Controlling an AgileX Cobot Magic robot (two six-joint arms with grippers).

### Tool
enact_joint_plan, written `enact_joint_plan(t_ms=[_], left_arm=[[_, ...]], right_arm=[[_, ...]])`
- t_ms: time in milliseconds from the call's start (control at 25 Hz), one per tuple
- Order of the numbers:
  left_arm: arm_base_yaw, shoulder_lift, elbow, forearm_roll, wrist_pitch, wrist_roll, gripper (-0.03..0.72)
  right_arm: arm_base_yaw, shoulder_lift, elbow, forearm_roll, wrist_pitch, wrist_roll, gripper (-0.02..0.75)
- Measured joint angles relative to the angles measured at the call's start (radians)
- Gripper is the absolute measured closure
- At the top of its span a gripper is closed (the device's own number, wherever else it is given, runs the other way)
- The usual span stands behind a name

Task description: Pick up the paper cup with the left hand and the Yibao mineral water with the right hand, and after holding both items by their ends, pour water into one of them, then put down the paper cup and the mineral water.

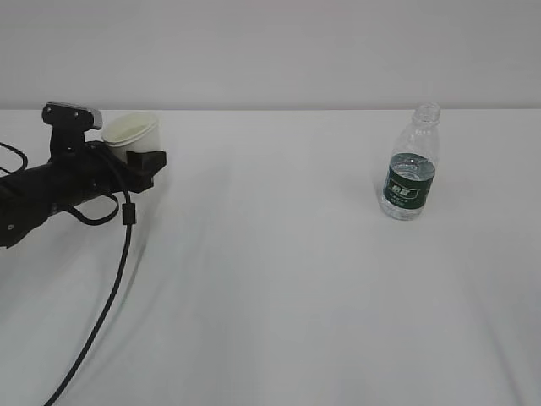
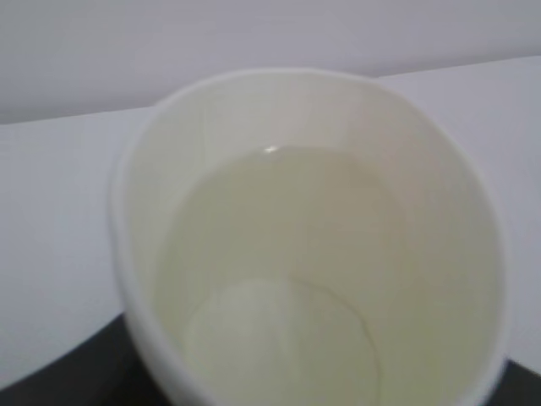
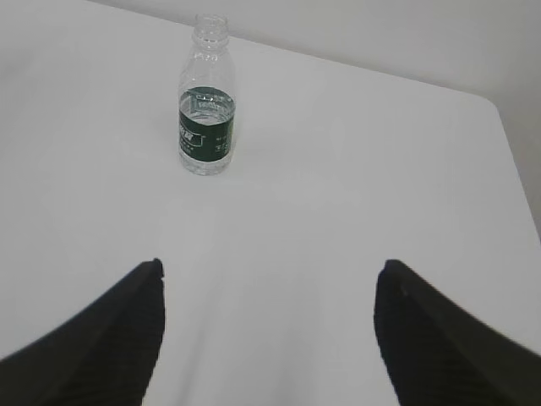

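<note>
White paper is filling my left view: the cup (image 2: pixel 313 245) is sitting between my left hand's (image 1: pixel 135 156) fingers, and I am gripping it low on its side. It is at the far left of the table (image 1: pixel 279 288). I can see water (image 2: pixel 287 254) lying in the cup, so I am guessing the pouring is done. The bottle (image 1: pixel 410 165) is standing upright on the far right, cap off, with some water left inside. Nothing is holding it, so it looks put down. My right hand (image 3: pixel 266 334) is waiting wide open and empty, near me, with the bottle well apart, ahead and a bit left of the gap. I am thinking only setting the cup down and letting it go is left.
</note>
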Motion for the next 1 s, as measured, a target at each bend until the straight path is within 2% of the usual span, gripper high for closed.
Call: enact_joint_plan(t_ms=[360, 1000], left_arm=[[0.008, 0.002, 0.000, -0.063, -0.010, 0.088, 0.250], [0.051, 0.002, 0.000, -0.097, -0.051, 0.121, 0.252]], right_arm=[[0.000, 0.000, 0.000, 0.000, 0.000, 0.000, 0.153], [0.000, 0.000, 0.000, 0.022, 0.007, 0.005, 0.153]])
